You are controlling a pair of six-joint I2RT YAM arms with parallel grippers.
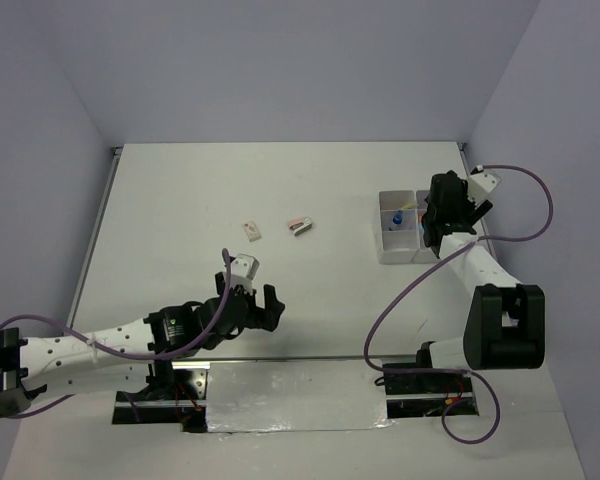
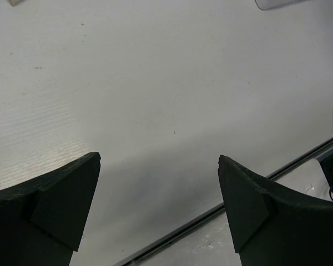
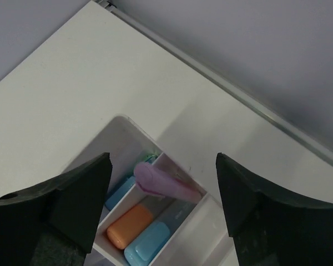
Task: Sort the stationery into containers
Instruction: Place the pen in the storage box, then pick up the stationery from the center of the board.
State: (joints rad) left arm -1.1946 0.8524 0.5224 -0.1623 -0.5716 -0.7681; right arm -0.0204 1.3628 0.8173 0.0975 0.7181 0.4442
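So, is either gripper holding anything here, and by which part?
Nothing is held. The left gripper is open and empty. The right gripper is open above the translucent-white plastic bins; the purple marker lies loose inside, propped on a divider.

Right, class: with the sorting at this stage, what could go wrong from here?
1. The purple marker seems to lie tilted on a divider of the containers; it could slip into the wrong compartment.
2. The open right gripper hangs just above it and might clip it on leaving.
3. The small flat box and the stapler lie on the table; the left gripper may fumble them.
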